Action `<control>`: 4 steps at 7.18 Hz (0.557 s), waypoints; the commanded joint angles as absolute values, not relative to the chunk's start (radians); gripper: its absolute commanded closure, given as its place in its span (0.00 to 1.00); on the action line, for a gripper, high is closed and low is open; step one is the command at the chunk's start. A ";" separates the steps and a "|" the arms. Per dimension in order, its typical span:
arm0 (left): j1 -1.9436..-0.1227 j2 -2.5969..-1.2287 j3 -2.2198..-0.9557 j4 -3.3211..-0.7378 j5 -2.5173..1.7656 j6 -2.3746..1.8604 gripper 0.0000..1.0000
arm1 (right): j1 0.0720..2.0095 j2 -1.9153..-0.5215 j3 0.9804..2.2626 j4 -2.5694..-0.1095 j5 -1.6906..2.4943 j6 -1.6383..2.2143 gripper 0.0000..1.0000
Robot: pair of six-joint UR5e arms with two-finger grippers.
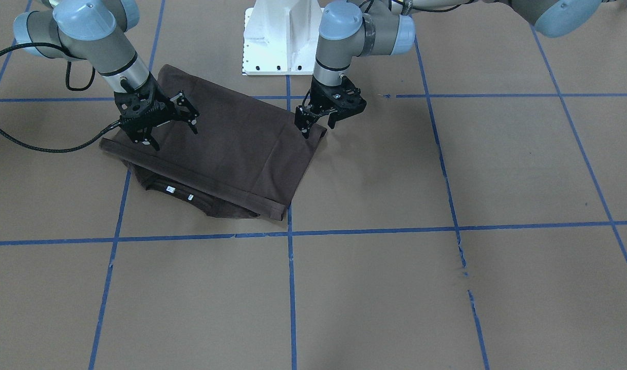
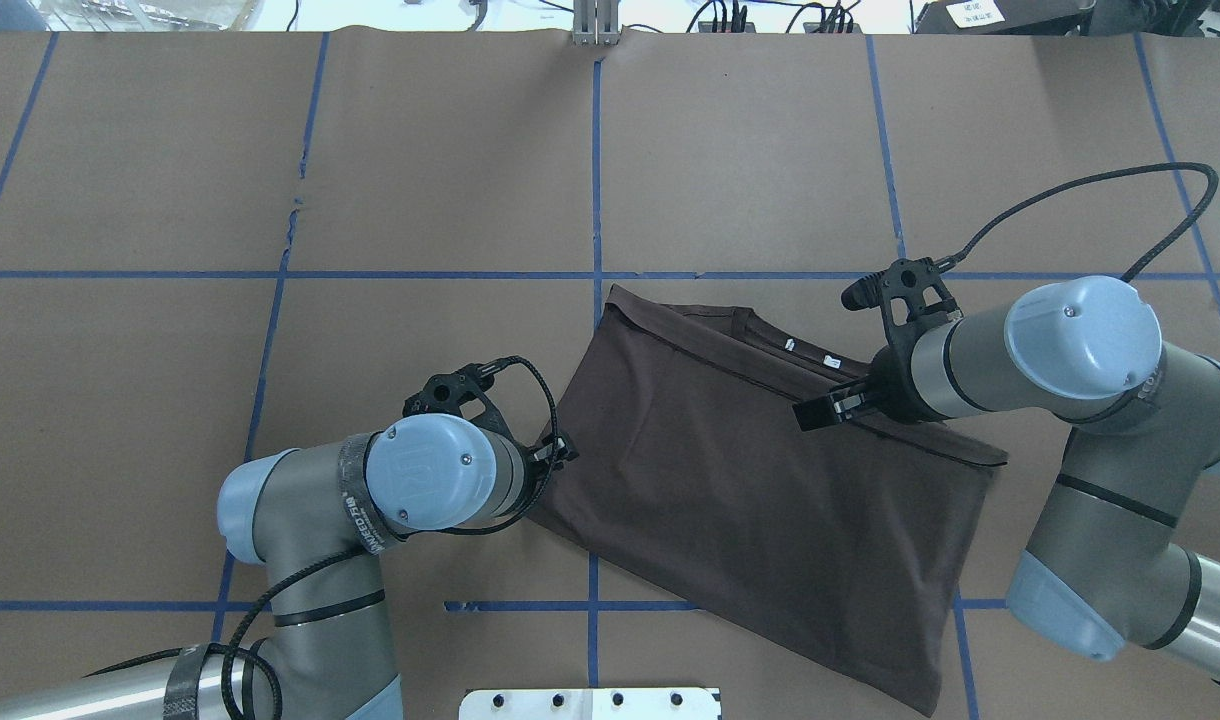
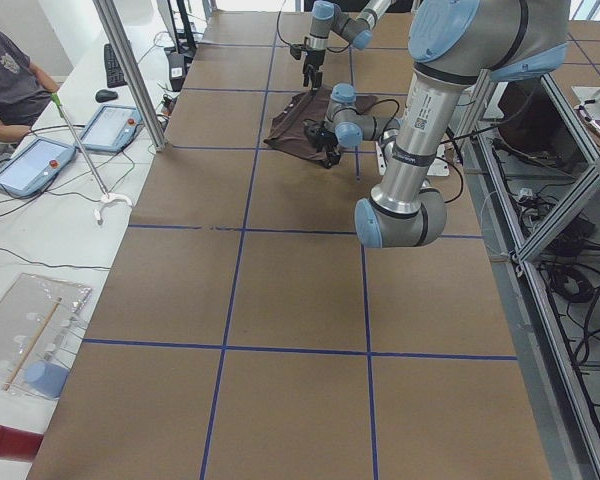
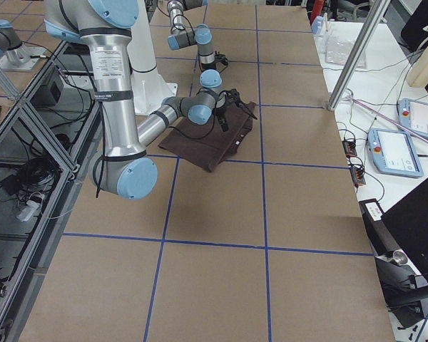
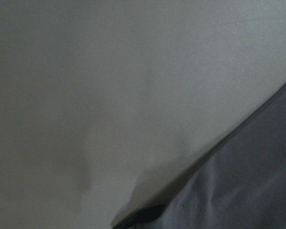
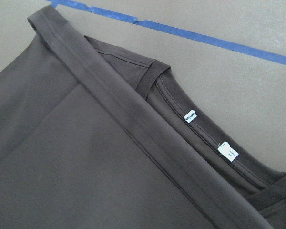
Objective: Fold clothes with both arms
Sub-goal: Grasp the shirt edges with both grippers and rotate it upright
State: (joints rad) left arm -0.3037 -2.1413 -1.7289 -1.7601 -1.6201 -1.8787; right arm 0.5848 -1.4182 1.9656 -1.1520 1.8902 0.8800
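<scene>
Two black pairs, left fingers [image 1: 303, 124] and right fingers [image 1: 150, 137], gaped empty over the folded dark brown cotton T-shirt [image 1: 241, 149]. Matched, level edge pinches would suit.

T-shirt [image 5: 248, 183] blurred in left wrist view — collar [image 6: 207, 134] part-covered.

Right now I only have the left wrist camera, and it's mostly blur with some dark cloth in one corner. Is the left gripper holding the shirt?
Observer: No. In the front-facing view the left gripper is open, standing at one corner of the T-shirt.
Operator: And the right one?
Observer: The right gripper is open too, over the shirt's opposite end.
Operator: How does the fold look?
Observer: The right wrist view shows the hem laid across near the collar, with two white neck tags showing beyond it.
</scene>
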 commanded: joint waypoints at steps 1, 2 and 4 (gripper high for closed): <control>-0.299 -2.143 -1.724 -1.759 -1.612 -1.887 0.78 | 0.595 -1.417 1.965 -1.154 1.894 0.881 0.00; -0.299 -2.143 -1.727 -1.756 -1.611 -1.887 1.00 | 0.601 -1.417 1.965 -1.154 1.902 0.881 0.00; -0.299 -2.145 -1.739 -1.753 -1.618 -1.878 1.00 | 0.623 -1.417 1.964 -1.154 1.931 0.881 0.00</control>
